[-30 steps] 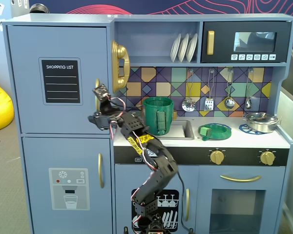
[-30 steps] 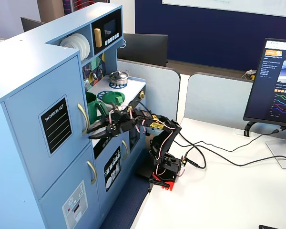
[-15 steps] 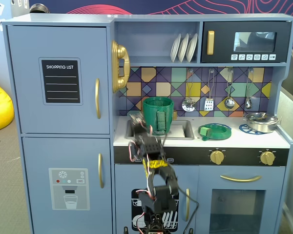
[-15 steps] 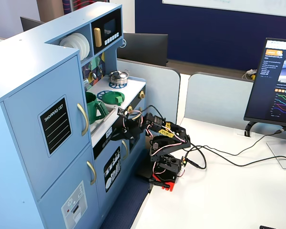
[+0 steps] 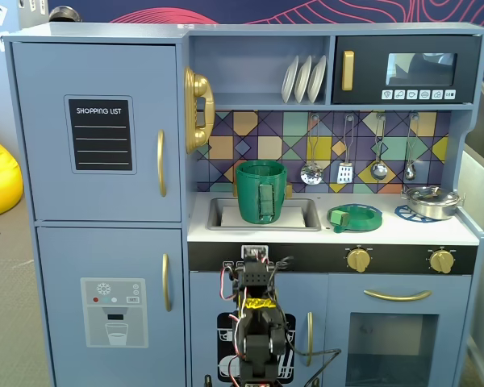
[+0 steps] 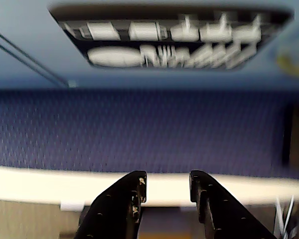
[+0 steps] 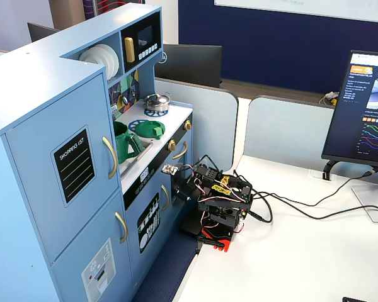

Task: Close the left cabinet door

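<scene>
Fingers slightly parted, empty, pointing down by the lower cabinet. Left cabinet door upper left, seemingly flush already. Risk: swinging up could snag cables or clip the gold handle.

**Pale Blue, Gold and Green**

The left cabinet door is light blue, with a black label lettered and ruled in white and a gold handle. The lower door is the same blue, with a grey-and-white dispenser graphic. The microwave door is black with a gold handle. The backsplash is a mosaic of purple, teal, yellow and tan shapes. A dark green pitcher and matching green lid stand out from the white worktop. The plates are white, the knobs gold. In the wrist view the end effector is black.
</scene>
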{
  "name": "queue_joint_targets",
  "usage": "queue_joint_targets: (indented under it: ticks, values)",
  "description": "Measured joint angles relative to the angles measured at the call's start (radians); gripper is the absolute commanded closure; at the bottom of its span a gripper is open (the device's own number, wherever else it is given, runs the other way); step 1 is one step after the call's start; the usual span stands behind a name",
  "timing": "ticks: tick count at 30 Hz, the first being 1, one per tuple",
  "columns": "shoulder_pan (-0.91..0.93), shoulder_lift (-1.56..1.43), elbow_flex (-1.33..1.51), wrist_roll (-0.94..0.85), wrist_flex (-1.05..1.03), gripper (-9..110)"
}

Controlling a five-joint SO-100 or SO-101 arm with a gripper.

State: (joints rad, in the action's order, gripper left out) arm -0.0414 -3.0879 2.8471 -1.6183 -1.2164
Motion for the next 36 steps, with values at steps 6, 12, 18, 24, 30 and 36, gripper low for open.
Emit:
queue_joint_targets:
  ticks: [6,12,18,24,30,36]
  values:
    - [0.008,-0.071,0.101,0.075,-0.091,101]
    - [0.008,-0.089,0.130,0.167,-0.121,101]
    - [0.008,-0.091,0.130,0.210,-0.126,101]
    - [0.008,-0.091,0.130,0.147,-0.133,100]
    - [0.008,-0.091,0.132,0.109,-0.140,100]
    - [0.008,-0.091,0.132,0.106,-0.140,100]
